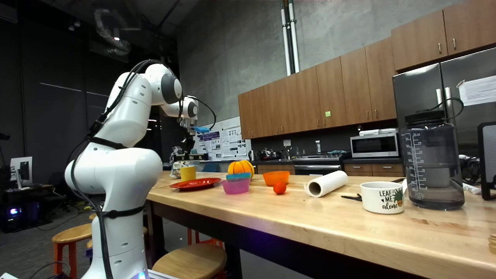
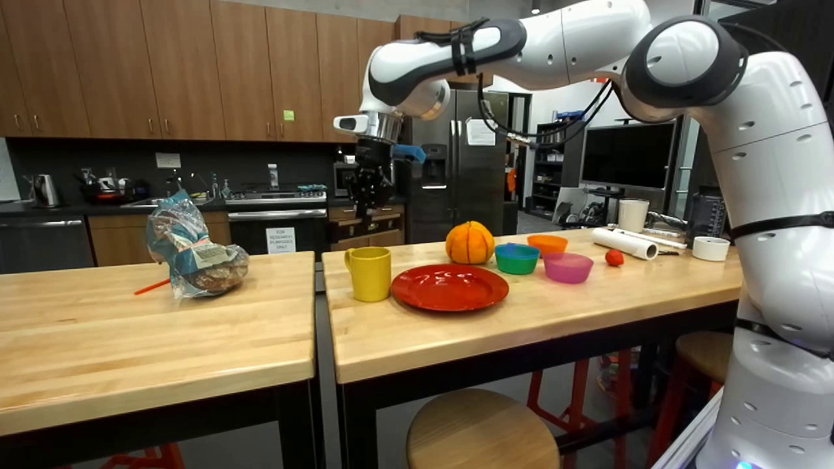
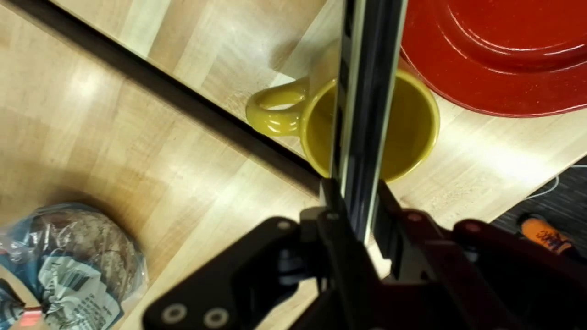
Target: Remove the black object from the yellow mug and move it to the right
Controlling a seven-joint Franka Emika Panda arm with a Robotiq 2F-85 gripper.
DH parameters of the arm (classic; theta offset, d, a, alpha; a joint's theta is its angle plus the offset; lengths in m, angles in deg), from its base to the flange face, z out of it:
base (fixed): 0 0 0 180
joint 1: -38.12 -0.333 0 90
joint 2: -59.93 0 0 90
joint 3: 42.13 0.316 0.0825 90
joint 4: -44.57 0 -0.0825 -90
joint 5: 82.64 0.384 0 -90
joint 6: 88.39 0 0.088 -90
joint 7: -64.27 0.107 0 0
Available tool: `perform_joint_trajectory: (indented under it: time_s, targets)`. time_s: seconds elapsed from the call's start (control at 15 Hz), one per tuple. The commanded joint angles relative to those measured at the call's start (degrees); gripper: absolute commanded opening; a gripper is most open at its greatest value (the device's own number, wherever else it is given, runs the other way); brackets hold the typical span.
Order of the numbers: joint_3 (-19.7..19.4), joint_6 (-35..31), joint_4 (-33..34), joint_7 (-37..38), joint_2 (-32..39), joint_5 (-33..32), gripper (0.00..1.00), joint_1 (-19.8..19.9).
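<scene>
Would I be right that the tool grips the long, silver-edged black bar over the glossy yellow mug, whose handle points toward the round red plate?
Only the handle is misread: in the wrist view it points away from the red plate. The tool does grip the black bar over the yellow mug.

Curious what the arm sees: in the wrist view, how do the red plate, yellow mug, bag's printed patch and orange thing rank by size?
Largest: red plate and yellow mug, too close to rank; the frame cuts the plate, the black object hides part of the mug.
Then: printed patch.
Smallest: orange thing.
</scene>
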Motion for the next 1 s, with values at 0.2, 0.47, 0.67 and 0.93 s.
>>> perform_joint_trajectory:
  time_s: [0.2,0.47,0.67,0.93]
  targets:
    - [-1.8,0.1,-3.5,1.6,-6.2,3.2,0.05,4.2]
    - [-3.5,-0.7,-7.2,3.7,-10.6,3.1,0.05,6.7]
    - [-5.5,-1.1,-11.0,5.6,-14.2,2.9,0.05,8.4]
    - [-8.8,-1.5,-15.8,8.7,-18.1,2.7,0.05,10.7]
